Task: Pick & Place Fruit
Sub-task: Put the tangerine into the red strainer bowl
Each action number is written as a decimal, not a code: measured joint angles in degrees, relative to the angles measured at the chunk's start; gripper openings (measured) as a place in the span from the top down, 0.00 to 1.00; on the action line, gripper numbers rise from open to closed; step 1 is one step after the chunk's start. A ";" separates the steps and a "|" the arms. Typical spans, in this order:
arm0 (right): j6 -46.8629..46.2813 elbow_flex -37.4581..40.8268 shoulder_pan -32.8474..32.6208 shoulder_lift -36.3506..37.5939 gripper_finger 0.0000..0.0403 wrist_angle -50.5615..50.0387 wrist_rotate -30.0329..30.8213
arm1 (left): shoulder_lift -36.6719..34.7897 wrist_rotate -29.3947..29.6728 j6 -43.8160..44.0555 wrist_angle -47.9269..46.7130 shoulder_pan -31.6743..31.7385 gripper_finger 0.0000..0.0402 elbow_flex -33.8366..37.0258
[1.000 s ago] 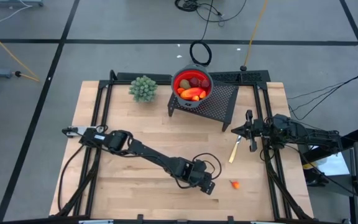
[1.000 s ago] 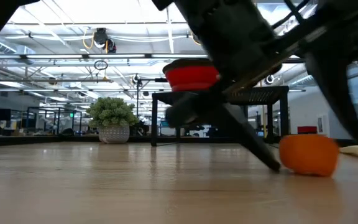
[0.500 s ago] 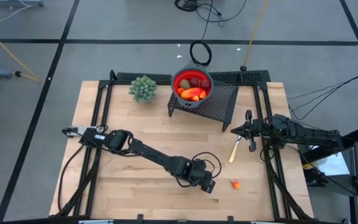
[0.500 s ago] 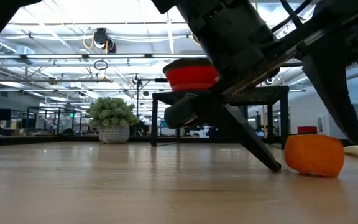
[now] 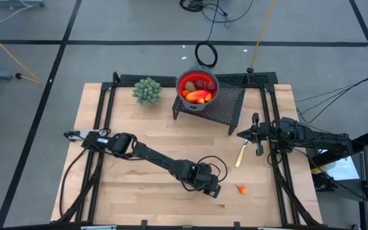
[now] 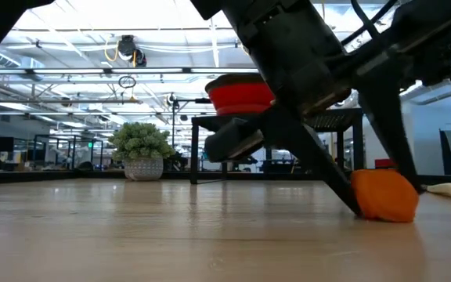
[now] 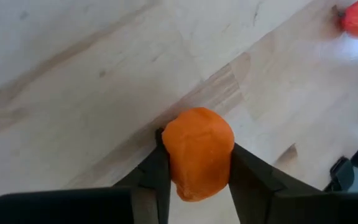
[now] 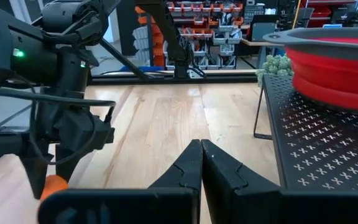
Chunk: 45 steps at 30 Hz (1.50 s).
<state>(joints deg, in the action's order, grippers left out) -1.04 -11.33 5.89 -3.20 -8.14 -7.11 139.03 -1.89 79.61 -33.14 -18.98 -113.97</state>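
A small orange fruit piece (image 7: 197, 149) lies on the wooden table near its front edge. My left gripper (image 7: 197, 144) slants down onto it and is shut on it; the low view shows the piece (image 6: 384, 194) resting on the table. A tiny red-orange bit (image 5: 241, 189) lies just to its right. A red bowl (image 5: 197, 86) with several fruit pieces in it stands on a black perforated rack (image 5: 229, 105) at the far side. At the table's right edge my right gripper (image 5: 255, 135) waits, shut and level. My left gripper pinches the orange piece by its two opposite sides (image 7: 169, 155) between its two fingers (image 7: 248, 177). The fingers come from above, slanting down from the table's left. The piece's underside (image 6: 382, 215) rests on the table.
A green bushy plant ball (image 5: 147, 91) stands at the far left, beside the rack. A pale yellow strip (image 5: 240, 155) lies near my right gripper. Bare wood lies between my left arm and the rack. My left arm (image 5: 152, 156) stretches across the table's middle.
My left gripper has stayed in place and shut its fingers on the orange piece. The piece has shifted slightly between them and stays on the table.
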 joint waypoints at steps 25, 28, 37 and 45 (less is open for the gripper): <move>0.09 0.02 0.02 -0.02 1.00 0.22 -0.22 | -22.96 15.84 0.00 -52.77 -0.57 0.73 0.00; 0.07 0.02 0.02 -0.04 1.00 0.22 -0.22 | -24.96 20.96 -0.11 -56.80 -0.48 0.73 0.02; 0.22 0.02 0.02 -0.04 1.00 0.20 -0.20 | -31.64 43.36 -6.28 -56.77 -0.02 0.73 0.02; 0.22 0.02 0.02 -0.04 1.00 0.17 -0.17 | -36.09 60.83 -12.19 -56.79 -0.20 0.73 0.02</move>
<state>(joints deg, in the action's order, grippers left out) -0.82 -11.31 5.91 -3.25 -7.97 -7.29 102.93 58.94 67.42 -89.93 -19.18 -113.95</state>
